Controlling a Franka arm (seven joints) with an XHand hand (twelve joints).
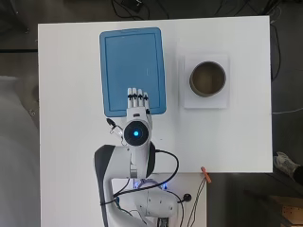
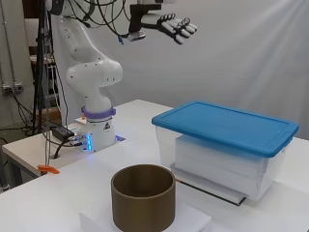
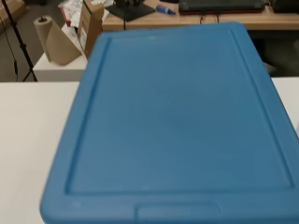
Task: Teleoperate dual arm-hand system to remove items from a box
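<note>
One clear plastic box (image 2: pixel 217 162) with a flat blue rectangular lid (image 1: pixel 132 71) closed on it sits toward the far middle of the white desk (image 1: pixel 71 142), and white stacked contents show dimly through its wall, though what they are cannot be told. The black and white hand (image 2: pixel 176 26) hangs high above the lid's near edge, touching nothing, its fingers (image 1: pixel 136 96) straight and side by side, with open desk all round the box. Well to the right in the overhead view, a brown round open container (image 1: pixel 208 78) stands on a white square pad (image 1: pixel 206 101), and nothing can be made out inside it.
</note>
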